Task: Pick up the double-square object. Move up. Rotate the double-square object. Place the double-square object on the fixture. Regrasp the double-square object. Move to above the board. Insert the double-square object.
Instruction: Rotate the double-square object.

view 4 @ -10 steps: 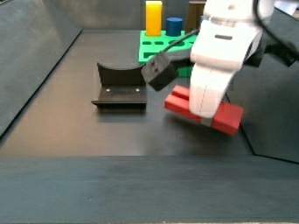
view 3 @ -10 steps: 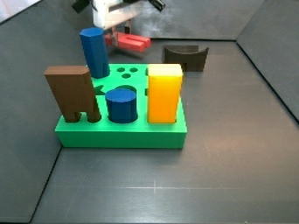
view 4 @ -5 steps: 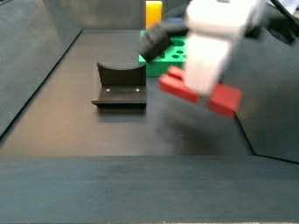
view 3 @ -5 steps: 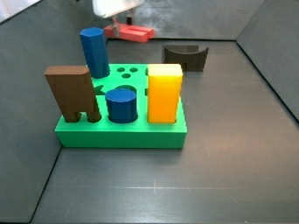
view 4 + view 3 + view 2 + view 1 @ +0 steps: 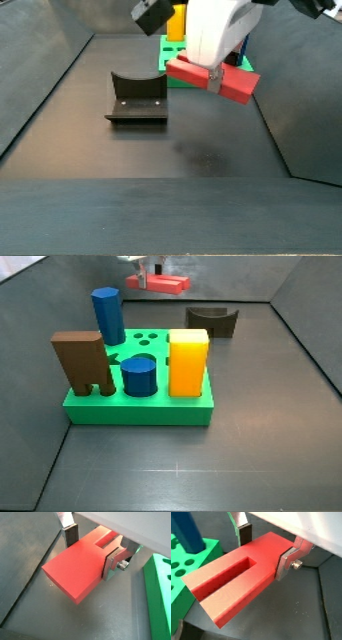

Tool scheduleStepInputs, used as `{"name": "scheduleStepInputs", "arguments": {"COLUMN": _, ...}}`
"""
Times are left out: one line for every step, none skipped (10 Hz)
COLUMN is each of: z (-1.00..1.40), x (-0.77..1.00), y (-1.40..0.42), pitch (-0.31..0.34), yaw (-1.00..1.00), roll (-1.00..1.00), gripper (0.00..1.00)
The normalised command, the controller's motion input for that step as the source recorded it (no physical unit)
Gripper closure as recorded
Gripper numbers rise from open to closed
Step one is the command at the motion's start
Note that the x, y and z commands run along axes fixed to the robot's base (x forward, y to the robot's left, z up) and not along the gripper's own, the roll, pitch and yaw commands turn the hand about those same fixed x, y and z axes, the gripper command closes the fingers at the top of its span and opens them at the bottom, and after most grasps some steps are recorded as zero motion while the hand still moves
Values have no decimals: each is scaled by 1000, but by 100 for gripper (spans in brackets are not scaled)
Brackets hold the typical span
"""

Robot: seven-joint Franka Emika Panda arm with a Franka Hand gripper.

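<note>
The red double-square object (image 5: 238, 574) is held between my gripper's (image 5: 266, 548) two fingers, well above the floor. It shows in both wrist views (image 5: 80, 567) and both side views (image 5: 163, 282) (image 5: 214, 79). In a side view the gripper (image 5: 214, 62) hangs over the floor to the right of the fixture (image 5: 136, 97), the dark block with a U-shaped notch, which also shows at the back in a side view (image 5: 213, 320). The green board (image 5: 140, 401) stands in front, also seen behind the gripper (image 5: 174, 55).
On the board stand a brown arch-legged block (image 5: 82, 362), a tall blue prism (image 5: 107, 316), a short blue cylinder (image 5: 138, 375) and a yellow block (image 5: 189, 361). Dark walls enclose the floor on all sides.
My gripper has risen with the red object from just above the floor to well above it. Nothing else moved.
</note>
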Motion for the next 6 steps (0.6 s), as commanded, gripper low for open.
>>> {"name": "scheduleStepInputs", "arguments": {"z": -55, "x": 0, "y": 16, "pitch": 0, "yaw": -1000, "roll": -1, "gripper": 100}}
{"name": "scheduleStepInputs", "arguments": {"z": -46, "x": 4, "y": 29, "pitch": -1, "yaw": -1000, "roll": -4, "gripper": 100}}
{"name": "scheduleStepInputs", "arguments": {"z": -33, "x": 11, "y": 26, "pitch": -2, "yaw": -1000, "roll": -4, "gripper": 100}}
{"name": "scheduleStepInputs", "arguments": {"z": -27, "x": 13, "y": 24, "pitch": -2, "yaw": -1000, "roll": -4, "gripper": 100}}
{"name": "scheduleStepInputs", "arguments": {"z": -26, "x": 14, "y": 23, "pitch": -2, "yaw": -1000, "roll": -4, "gripper": 100}}
{"name": "scheduleStepInputs", "arguments": {"z": -24, "x": 15, "y": 22, "pitch": -2, "yaw": -1000, "roll": -4, "gripper": 100}}
